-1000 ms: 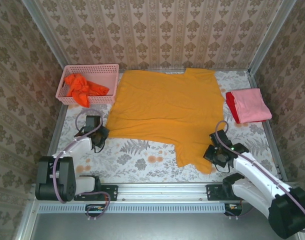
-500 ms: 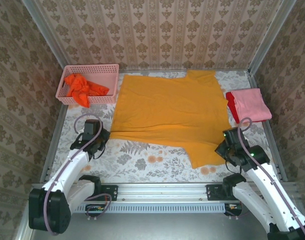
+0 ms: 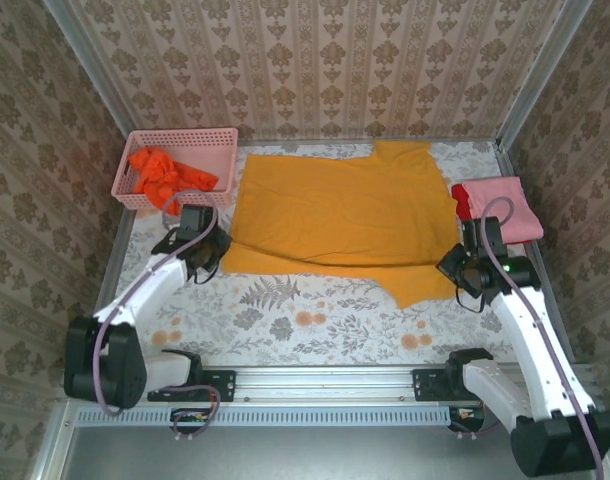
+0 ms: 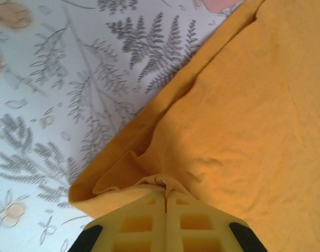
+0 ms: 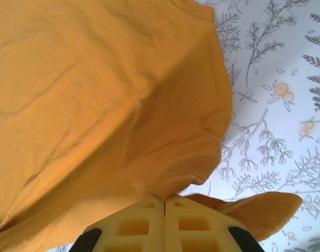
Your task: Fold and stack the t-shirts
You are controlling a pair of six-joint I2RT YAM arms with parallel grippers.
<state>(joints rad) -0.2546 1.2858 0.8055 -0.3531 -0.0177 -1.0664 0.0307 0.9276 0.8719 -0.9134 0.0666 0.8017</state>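
In the top external view, the golden-yellow t-shirt (image 3: 340, 210) is spread across the far half of the table (image 3: 305, 320). Its near hem is held at both ends: the left gripper (image 3: 207, 255) at its near-left corner, the right gripper (image 3: 455, 268) at its near-right corner. The two corners are judged to be held together so that the hem travels evenly and folds straight. Left of this shirt stands the pink basket (image 3: 180, 137), with an orange-red tee (image 3: 165, 175) heaped inside. To the shirt's right a folded pink tee (image 3: 505, 210) is laid on a red one (image 3: 461, 198).

In the left wrist view, the left gripper (image 4: 165, 191) is clamped on a pinch of yellow hem, the jaws pressed together with cloth bunched between them.

In the right wrist view, the right gripper (image 5: 164, 199) is likewise closed on the yellow edge, a loose flap hanging beside it.

Against the earlier frames, both grippers have been carried away from the arm bases, and the shirt's near edge has been drawn with them, so less table is covered.
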